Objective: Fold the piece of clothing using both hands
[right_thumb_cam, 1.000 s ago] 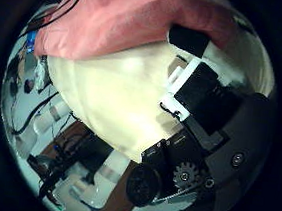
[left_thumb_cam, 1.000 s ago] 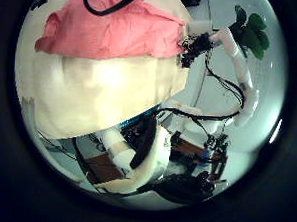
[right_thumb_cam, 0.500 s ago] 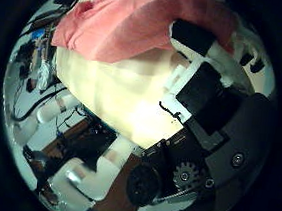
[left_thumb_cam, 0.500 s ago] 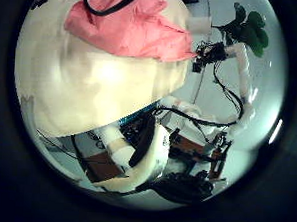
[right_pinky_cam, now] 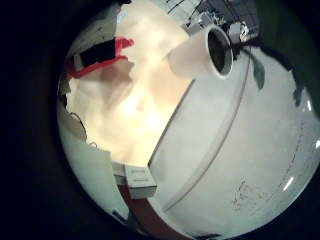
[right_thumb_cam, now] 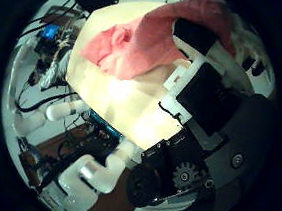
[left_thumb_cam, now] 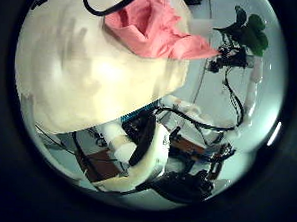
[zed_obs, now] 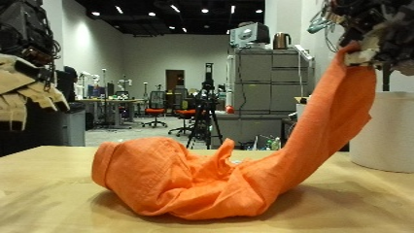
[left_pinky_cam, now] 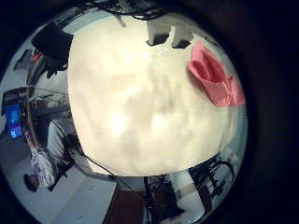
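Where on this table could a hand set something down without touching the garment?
Bare table lies beside the bunched end of the orange garment, and a smaller bare strip lies under its lifted end. The middle is crowded by the heap, and a hand holds the raised end at the upper corner.

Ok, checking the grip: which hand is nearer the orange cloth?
Right. The right hand holds the cloth by its lifted end; the left hand hangs well clear of it.
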`<action>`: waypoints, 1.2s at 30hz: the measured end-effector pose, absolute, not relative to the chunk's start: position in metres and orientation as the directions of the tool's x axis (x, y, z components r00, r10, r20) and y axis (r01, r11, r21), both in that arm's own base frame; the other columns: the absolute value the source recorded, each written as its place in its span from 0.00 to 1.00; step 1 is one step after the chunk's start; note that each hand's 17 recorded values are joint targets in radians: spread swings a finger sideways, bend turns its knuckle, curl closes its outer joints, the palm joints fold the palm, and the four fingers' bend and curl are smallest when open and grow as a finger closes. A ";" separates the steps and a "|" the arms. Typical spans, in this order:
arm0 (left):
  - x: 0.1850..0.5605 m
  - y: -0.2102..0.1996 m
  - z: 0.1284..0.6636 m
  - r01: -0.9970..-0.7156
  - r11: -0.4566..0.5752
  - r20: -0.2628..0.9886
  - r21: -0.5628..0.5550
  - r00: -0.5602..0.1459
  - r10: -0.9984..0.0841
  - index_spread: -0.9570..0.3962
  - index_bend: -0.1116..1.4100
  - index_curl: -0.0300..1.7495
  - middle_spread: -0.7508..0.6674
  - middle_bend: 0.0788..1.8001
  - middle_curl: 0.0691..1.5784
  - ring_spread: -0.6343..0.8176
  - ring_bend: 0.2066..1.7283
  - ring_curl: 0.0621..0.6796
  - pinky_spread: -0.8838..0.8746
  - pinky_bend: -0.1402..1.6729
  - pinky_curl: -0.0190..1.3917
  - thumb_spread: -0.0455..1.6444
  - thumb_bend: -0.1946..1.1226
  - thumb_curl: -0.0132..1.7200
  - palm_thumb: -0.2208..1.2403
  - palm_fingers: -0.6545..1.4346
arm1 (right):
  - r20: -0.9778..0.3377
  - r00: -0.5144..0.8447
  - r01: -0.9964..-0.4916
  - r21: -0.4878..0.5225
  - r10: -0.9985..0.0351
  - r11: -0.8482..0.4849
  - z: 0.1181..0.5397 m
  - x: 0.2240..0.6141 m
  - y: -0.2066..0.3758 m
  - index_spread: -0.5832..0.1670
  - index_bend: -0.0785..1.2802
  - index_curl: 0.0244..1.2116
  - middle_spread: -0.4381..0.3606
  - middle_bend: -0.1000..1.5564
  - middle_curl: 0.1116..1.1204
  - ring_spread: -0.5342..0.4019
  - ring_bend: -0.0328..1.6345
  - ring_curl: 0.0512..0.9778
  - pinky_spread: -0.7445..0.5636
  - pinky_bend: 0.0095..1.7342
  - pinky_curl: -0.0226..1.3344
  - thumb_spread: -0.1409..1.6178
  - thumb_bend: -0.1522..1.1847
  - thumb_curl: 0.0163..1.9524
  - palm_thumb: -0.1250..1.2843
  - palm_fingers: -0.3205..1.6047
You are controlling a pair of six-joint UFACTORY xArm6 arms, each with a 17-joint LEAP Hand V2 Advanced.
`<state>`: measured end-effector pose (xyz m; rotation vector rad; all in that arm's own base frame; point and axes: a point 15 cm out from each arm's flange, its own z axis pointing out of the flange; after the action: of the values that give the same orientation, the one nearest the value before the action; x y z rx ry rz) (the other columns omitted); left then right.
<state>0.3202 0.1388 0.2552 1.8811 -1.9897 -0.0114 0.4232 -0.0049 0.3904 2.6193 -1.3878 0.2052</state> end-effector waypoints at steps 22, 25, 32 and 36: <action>0.304 0.147 0.256 -0.960 0.072 0.307 0.271 0.015 -0.952 0.71 0.17 0.17 0.66 0.11 0.19 0.75 0.18 0.25 0.77 0.23 0.24 0.81 0.14 0.12 0.25 0.34 | 0.101 0.899 -0.433 0.066 -0.425 -0.899 0.331 0.427 0.332 0.52 0.89 0.60 0.41 0.85 0.63 0.37 0.83 0.64 0.34 0.72 0.49 0.75 0.12 0.47 0.87 0.77; 0.298 0.145 0.254 -0.960 0.071 0.318 0.272 0.020 -0.948 0.71 0.17 0.17 0.66 0.11 0.19 0.75 0.18 0.25 0.77 0.23 0.24 0.81 0.14 0.13 0.25 0.34 | 0.108 0.904 -0.421 0.054 -0.414 -0.905 0.317 0.430 0.350 0.51 0.87 0.60 0.41 0.85 0.63 0.37 0.83 0.64 0.33 0.72 0.48 0.76 0.11 0.47 0.85 0.76; 0.292 0.147 0.255 -0.961 0.065 0.318 0.268 0.024 -0.948 0.71 0.17 0.17 0.66 0.11 0.19 0.75 0.18 0.25 0.77 0.23 0.24 0.81 0.14 0.13 0.25 0.34 | 0.112 0.889 -0.449 0.025 -0.443 -0.893 0.286 0.452 0.363 0.45 0.73 0.58 0.38 0.80 0.61 0.33 0.81 0.62 0.28 0.70 0.47 0.82 0.09 0.38 0.64 0.64; 0.287 0.149 0.254 -0.961 0.059 0.320 0.271 0.032 -0.947 0.71 0.17 0.17 0.66 0.11 0.19 0.75 0.18 0.25 0.77 0.23 0.24 0.81 0.14 0.13 0.25 0.34 | 0.112 0.882 -0.462 0.007 -0.459 -0.887 0.291 0.458 0.357 0.38 0.44 0.51 0.39 0.68 0.56 0.30 0.83 0.62 0.25 0.66 0.46 0.84 0.09 0.33 0.58 0.31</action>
<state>0.2866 0.1492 0.2540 1.9022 -1.9298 0.0457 0.4582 0.3571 0.2911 3.0147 -0.7378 0.1664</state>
